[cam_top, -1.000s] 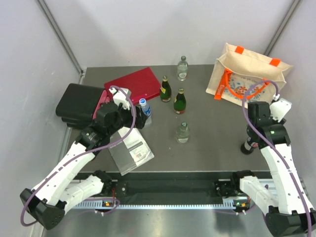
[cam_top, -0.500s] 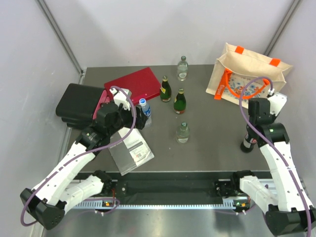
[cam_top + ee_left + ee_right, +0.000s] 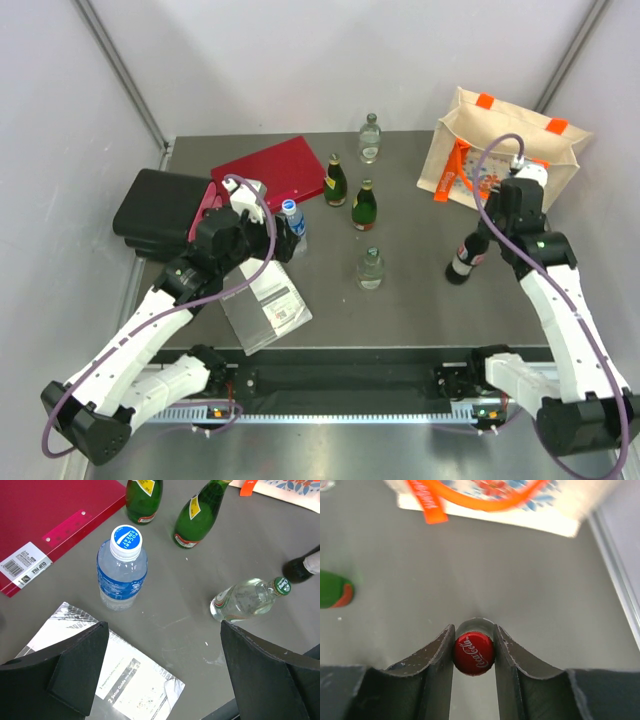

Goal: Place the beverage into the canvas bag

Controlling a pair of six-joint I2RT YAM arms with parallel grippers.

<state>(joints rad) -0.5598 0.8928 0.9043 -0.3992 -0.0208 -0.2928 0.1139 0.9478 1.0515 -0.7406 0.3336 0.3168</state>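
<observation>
The beverage is a dark cola bottle (image 3: 463, 262) with a red cap (image 3: 473, 653). My right gripper (image 3: 483, 234) is shut on its neck just under the cap, and the bottle hangs tilted over the table in front of the canvas bag (image 3: 505, 150). The bag is beige with orange handles and a floral print and stands at the back right; its lower edge shows at the top of the right wrist view (image 3: 570, 507). My left gripper (image 3: 162, 630) is open and empty over a booklet, near a blue water bottle (image 3: 122, 570).
Two green bottles (image 3: 335, 180) (image 3: 364, 206) and two clear bottles (image 3: 370, 138) (image 3: 370, 268) stand mid-table. A red folder (image 3: 270, 170) and a black case (image 3: 160, 210) lie at the back left. A booklet (image 3: 265, 305) lies front left.
My right gripper has carried the cola bottle left and away from the near edge, tilting it, closer to the bag's front. The left arm has not moved.
</observation>
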